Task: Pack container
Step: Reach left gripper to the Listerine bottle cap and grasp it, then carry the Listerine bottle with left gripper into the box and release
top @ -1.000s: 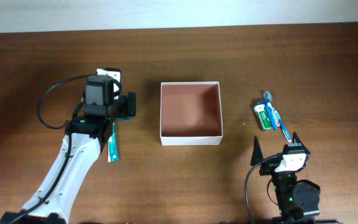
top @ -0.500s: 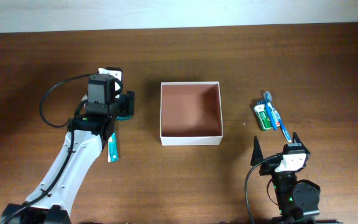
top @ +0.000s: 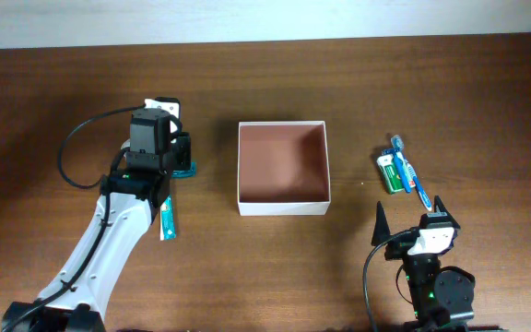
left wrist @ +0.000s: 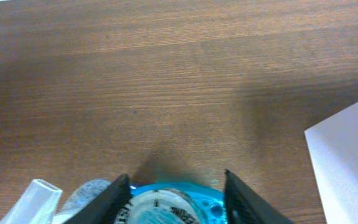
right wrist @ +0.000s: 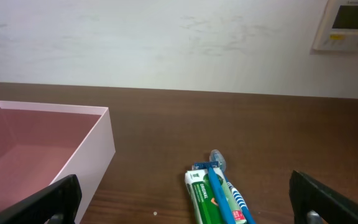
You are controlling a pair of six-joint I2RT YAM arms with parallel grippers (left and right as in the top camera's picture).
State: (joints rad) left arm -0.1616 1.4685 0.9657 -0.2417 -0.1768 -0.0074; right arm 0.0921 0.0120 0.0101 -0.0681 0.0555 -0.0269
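Observation:
The container (top: 282,207), a shallow white-walled box with a reddish-brown inside, stands at the table's middle; its corner (left wrist: 347,162) shows in the left wrist view and its wall (right wrist: 98,140) in the right wrist view. Left of it, my left gripper (top: 181,155) is closed around a small teal mouthwash bottle (top: 185,170). In the left wrist view both black fingers (left wrist: 114,196) press against the bottle (left wrist: 173,205). My right gripper (top: 411,214) rests wide open near the front edge, holding nothing.
A green toothpaste tube (top: 392,172) and a blue toothbrush (top: 411,175) lie together right of the container, just beyond the right gripper. A teal-and-white tube (top: 166,221) lies beside the left arm. A clear plastic piece (left wrist: 36,193) sits left of the bottle.
The left gripper's jaws have narrowed from wide open onto the teal mouthwash bottle. The right arm has not moved.

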